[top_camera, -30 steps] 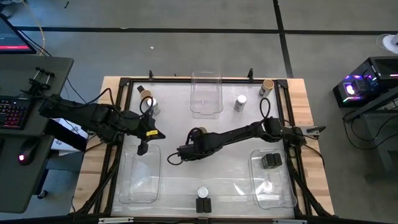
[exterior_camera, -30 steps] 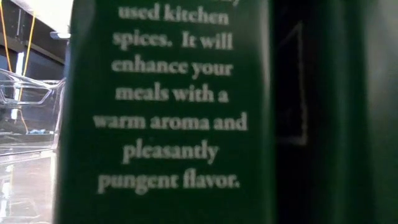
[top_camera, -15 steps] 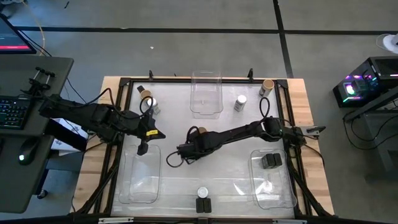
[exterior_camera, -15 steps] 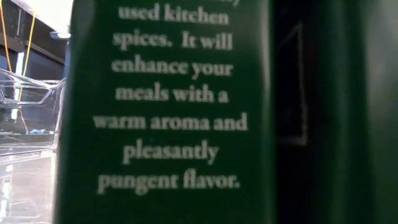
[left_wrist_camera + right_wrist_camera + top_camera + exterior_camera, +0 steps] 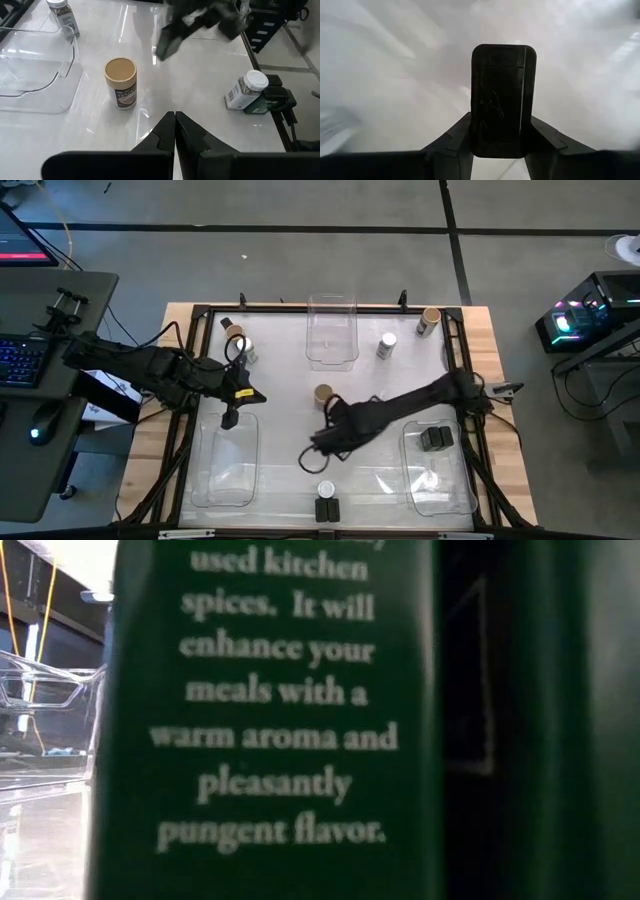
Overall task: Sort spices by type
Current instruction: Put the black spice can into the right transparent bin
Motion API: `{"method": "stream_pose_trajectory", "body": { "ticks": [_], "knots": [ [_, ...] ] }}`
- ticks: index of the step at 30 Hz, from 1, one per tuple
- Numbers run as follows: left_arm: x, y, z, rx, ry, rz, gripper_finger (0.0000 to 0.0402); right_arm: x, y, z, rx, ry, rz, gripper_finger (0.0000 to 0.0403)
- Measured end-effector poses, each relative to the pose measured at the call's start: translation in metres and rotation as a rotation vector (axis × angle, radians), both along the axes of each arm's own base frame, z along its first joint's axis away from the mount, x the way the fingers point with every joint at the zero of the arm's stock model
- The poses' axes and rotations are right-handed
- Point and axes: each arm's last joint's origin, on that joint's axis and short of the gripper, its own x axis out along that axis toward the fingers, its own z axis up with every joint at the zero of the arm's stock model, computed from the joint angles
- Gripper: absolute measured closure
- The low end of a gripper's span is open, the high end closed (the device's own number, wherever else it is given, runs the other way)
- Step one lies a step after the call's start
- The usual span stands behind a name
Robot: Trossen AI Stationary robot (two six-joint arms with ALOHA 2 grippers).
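While the left gripper (image 5: 229, 420) hangs pinched tight and empty over the far end of the near-left bin (image 5: 222, 465), the right gripper (image 5: 322, 448) sits mid-table, its fingers closed on a small black box (image 5: 503, 100) held upright between them. One tan-lidded jar (image 5: 322, 394) stands alone at table centre, just far of the right arm. At the near edge, a white-lidded jar (image 5: 326, 490) stands touching two black boxes (image 5: 327, 509). Another pair of black boxes (image 5: 435, 439) lies in the near-right bin (image 5: 440, 492). Far side: a white-lidded jar (image 5: 387, 344) right of the far centre bin (image 5: 332, 330), a tan-lidded jar (image 5: 429, 319) in the far-right corner, another tan-lidded jar (image 5: 236, 336) far-left. Low view blocked by a green spice box (image 5: 260, 720), label text legible.
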Motion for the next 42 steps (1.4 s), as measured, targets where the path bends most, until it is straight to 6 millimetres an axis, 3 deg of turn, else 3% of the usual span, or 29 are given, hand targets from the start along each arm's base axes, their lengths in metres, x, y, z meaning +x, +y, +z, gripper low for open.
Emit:
{"method": "stream_pose_trajectory", "body": {
  "ticks": [4,8,13,19,26,32,42],
  "knots": [
    [0.001,0.001,0.001,0.008,-0.012,0.017,0.0402,-0.038,-0.003,0.032,0.03,-0.069,-0.121,0.0278],
    [0.003,0.002,0.004,0.016,-0.057,0.046,0.0402,-0.085,-0.002,0.043,0.061,-0.091,-0.266,0.0278],
    [0.006,0.004,0.009,0.006,-0.111,0.065,0.0402,-0.147,0.007,0.042,0.138,-0.087,-0.425,0.0278],
    [0.008,0.008,0.01,0.013,-0.126,0.099,0.0401,-0.197,0.02,0.031,0.178,-0.123,-0.586,0.0278],
    [0.009,0.016,0.01,0.022,-0.127,0.152,0.0401,-0.202,0.03,-0.012,0.216,-0.137,-0.653,0.0278],
    [0.01,0.022,0.01,0.024,-0.128,0.179,0.0401,-0.202,0.018,-0.043,0.154,-0.13,-0.726,0.0278],
    [0.01,0.023,0.01,0.023,-0.127,0.184,0.0402,-0.202,0.009,-0.06,0.12,-0.114,-0.751,0.0225]
  ]
}}
